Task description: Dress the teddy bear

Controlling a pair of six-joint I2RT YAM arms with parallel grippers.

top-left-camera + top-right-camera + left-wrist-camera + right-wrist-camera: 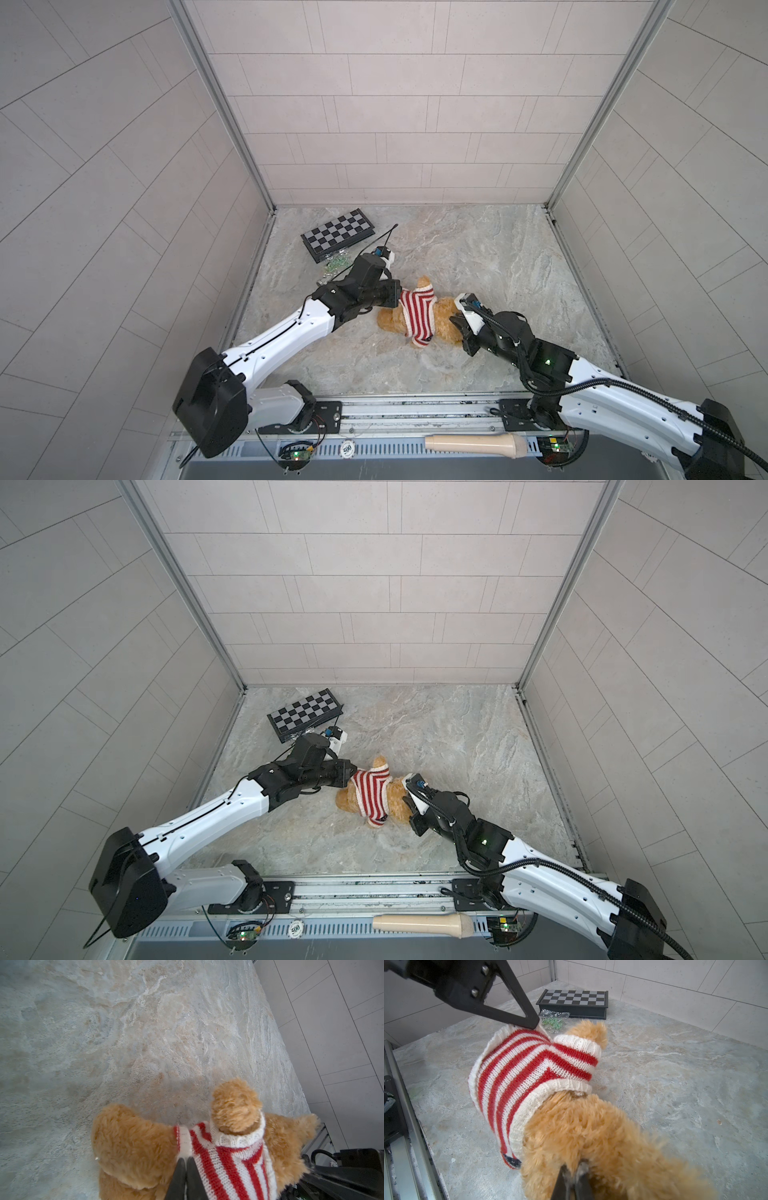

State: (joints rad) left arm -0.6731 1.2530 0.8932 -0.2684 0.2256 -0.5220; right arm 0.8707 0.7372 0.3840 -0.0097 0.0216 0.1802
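The teddy bear (pixel 390 321) (pixel 348 801) lies on its side mid-table in a red-and-white striped sweater (pixel 415 313) (pixel 372 791). One furry arm (pixel 234 1103) (pixel 588 1029) pokes out of a sleeve, and the head sticks out of the collar toward the right arm. My left gripper (pixel 400 296) (pixel 354 771) (pixel 185 1159) is shut on the sweater's white bottom hem beside the legs, and its tip (pixel 534 1024) lifts that hem. At the head end, my right gripper (pixel 456 322) (pixel 574 1165) is shut on the bear's fur. The bear's face is hidden.
A folded chessboard box (pixel 338 235) (pixel 305 715) (pixel 574 1002) lies at the back left, with a clear bag of small green bits (pixel 332 266) (pixel 553 1020) beside it. A beige handle-shaped object (pixel 473 444) and a poker chip (pixel 348 448) rest on the front rail. Tiled walls enclose three sides.
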